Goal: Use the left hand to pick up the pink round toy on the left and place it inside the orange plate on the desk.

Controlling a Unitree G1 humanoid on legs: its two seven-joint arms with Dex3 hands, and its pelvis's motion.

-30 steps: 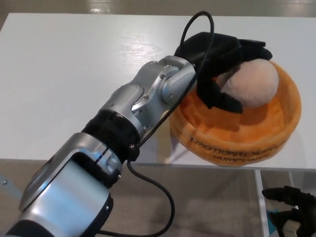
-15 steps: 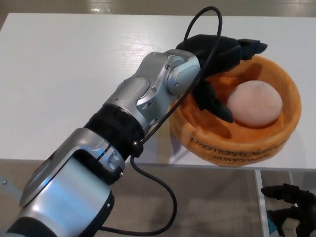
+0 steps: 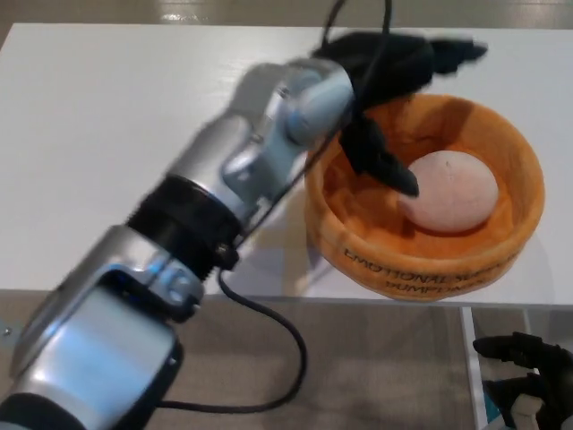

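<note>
One desk: the white desk (image 3: 107, 116) carries the whole scene, with the orange plate (image 3: 519, 224) sitting at its near right edge.
Left arm: the silver forearm (image 3: 242, 152) reaches diagonally across the desk to the plate's rim.
Plate contents: the pink round toy (image 3: 450, 190) lies inside the orange plate, resting on its floor toward the right wall; nothing else is in it.
Left hand: the left hand (image 3: 385, 81) sits over the plate's left rim, fingers spread, thumb pointing down beside the toy, holding nothing.
Step in hand: judged as withdrawal after release; lift the hand straight up first so the thumb clears the toy and the soft rim without dragging either.
Right hand: the right hand (image 3: 528, 376) hangs low beyond the desk edge; it is half open, fingers apart.
</note>
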